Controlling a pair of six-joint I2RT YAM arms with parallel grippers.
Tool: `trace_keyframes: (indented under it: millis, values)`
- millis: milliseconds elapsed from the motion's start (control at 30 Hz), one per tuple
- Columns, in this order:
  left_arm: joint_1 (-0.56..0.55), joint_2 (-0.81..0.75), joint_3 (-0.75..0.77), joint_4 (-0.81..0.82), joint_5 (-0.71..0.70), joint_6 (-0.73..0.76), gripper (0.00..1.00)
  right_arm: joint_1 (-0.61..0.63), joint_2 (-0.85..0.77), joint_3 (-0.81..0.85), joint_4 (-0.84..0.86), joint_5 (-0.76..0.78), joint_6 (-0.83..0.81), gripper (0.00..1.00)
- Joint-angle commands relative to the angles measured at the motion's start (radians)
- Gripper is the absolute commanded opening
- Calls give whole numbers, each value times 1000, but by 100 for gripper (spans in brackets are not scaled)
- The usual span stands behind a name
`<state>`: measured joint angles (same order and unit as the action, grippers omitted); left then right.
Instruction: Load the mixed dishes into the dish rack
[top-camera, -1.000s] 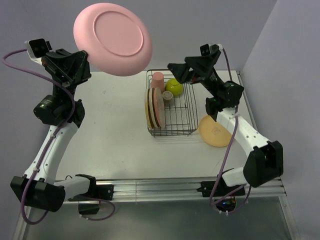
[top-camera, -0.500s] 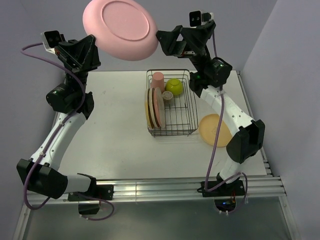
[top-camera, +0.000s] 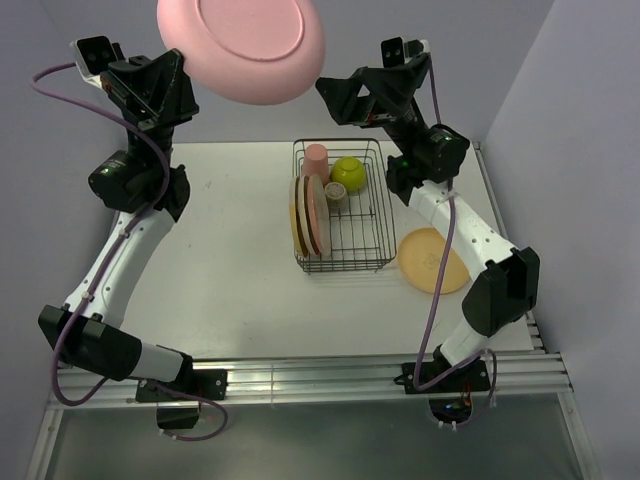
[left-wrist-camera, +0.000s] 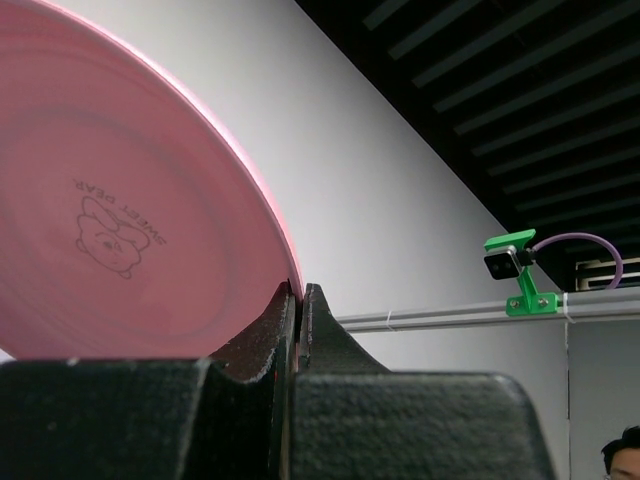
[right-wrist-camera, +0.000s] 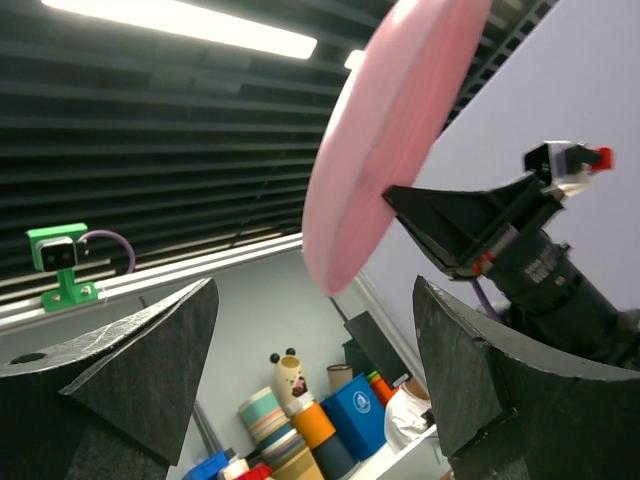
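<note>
Pink plate (top-camera: 242, 45): up in the air, high over the far-left part of the worktop (top-camera: 220, 250), well above the dish rack (top-camera: 340, 264) and left of it. Its eating side, with a small printed bear mark, faces the left wrist camera. Left gripper (left-wrist-camera: 300, 295) is pinched tight on the plate's rim.

Right gripper (right-wrist-camera: 315, 345): fingers spread wide, nothing in them. The plate shows edge-on ahead of the gap, not yet touched.

Change over the last second: the right arm was already high over the rack's far-right corner. It is now higher, with its gripper aimed at the plate's right rim. The left arm has carried the plate a little higher and rightward to meet it. Reads as a handover being set up, since the right arm sits nearer the rack.

Rack holds at least three upright plates (top-camera: 308, 215) along its left side, and a tumbler (top-camera: 316, 158), lime bowl (top-camera: 348, 172) and grey cup (top-camera: 334, 193) at the far end. Orange-yellow plate (top-camera: 432, 260) lies flat just right of the rack, not yet loaded.
</note>
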<state>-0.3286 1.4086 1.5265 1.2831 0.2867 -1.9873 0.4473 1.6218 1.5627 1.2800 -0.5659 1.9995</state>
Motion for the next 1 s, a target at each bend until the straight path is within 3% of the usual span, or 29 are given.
trace_keyframes:
  millis: [0, 333, 433, 533, 567, 600, 633, 667, 700, 733, 767, 967]
  values:
    - [-20, -16, 17, 323, -4, -205, 0, 19, 6, 101, 18, 4, 148, 85]
    - [-85, -45, -89, 337, -12, -153, 0, 79, 209, 459, -70, 43, 173, 83]
    - [-118, -39, -101, 335, 0, -139, 0, 87, 265, 563, -137, 52, 166, 76]
    - [-132, -46, -146, 340, -9, -139, 0, 85, 285, 608, -151, 58, 177, 44]
    - [-133, -51, -166, 340, -17, -142, 0, 83, 282, 605, -150, 58, 179, 18]
    - [-135, -65, -211, 344, -27, -148, 1, 82, 277, 582, -149, 57, 179, 4]
    - [-135, -72, -233, 346, -40, -153, 6, 74, 257, 562, -149, 51, 171, 0]
    - [-135, -80, -259, 349, -44, -154, 32, 70, 242, 541, -146, 44, 163, 0]
    - [-135, -101, -310, 343, -47, -159, 52, 65, 221, 478, -145, 40, 156, 0]
    - [-135, -117, -336, 317, -46, -153, 83, 56, 179, 441, -146, 35, 138, 0]
    - [-132, -134, -365, 300, -38, -140, 99, 35, 158, 407, -146, 29, 131, 0]
    - [-50, -310, -557, 62, 48, -33, 99, -90, 0, 174, -154, -44, 93, 0]
